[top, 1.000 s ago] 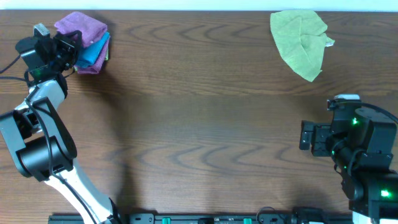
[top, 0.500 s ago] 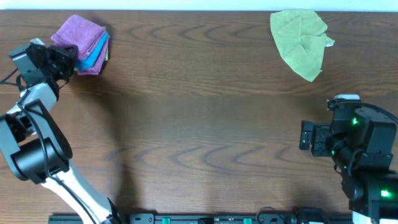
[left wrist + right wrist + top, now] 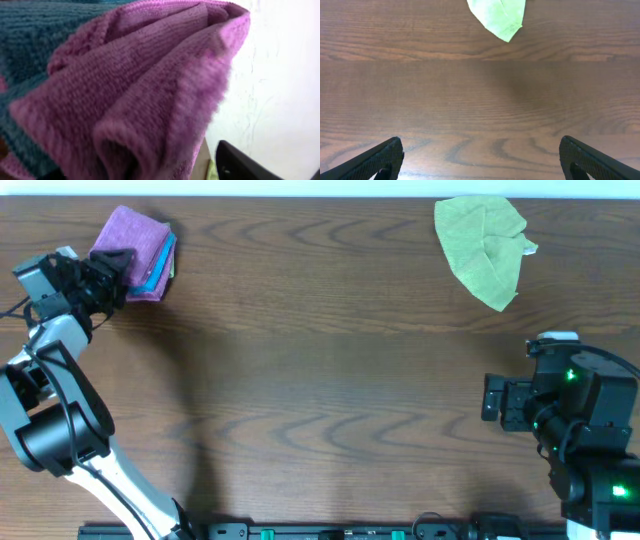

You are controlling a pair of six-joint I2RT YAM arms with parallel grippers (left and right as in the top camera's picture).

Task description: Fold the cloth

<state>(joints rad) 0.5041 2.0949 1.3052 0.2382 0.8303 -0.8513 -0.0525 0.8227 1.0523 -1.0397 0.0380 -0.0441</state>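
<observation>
Soft, light cloths, best pinched at a hem or corner

Overhead: my left gripper (image 3: pixel 108 268) sits at the edge of the purple cloth (image 3: pixel 130 238), far left on a blue cloth (image 3: pixel 158 266); the green cloth (image 3: pixel 483 248) lies rumpled far right. Left wrist: limp, plush purple folds fill the view, and I do not grip them. Right wrist: my right gripper (image 3: pixel 480 157) is spread wide and empty.

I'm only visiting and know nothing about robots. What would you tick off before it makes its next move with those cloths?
1. Is the left claw at the purple cloth: ok.
2. Has the left claw gripped it: not ok, the claw is opening.
3. Is the purple cloth apart from the blue cloth: not ok, it lies on top of it.
4. Is the right claw open and empty: ok.
5. Is the green cloth spread flat: not ok, it is rumpled.
</observation>
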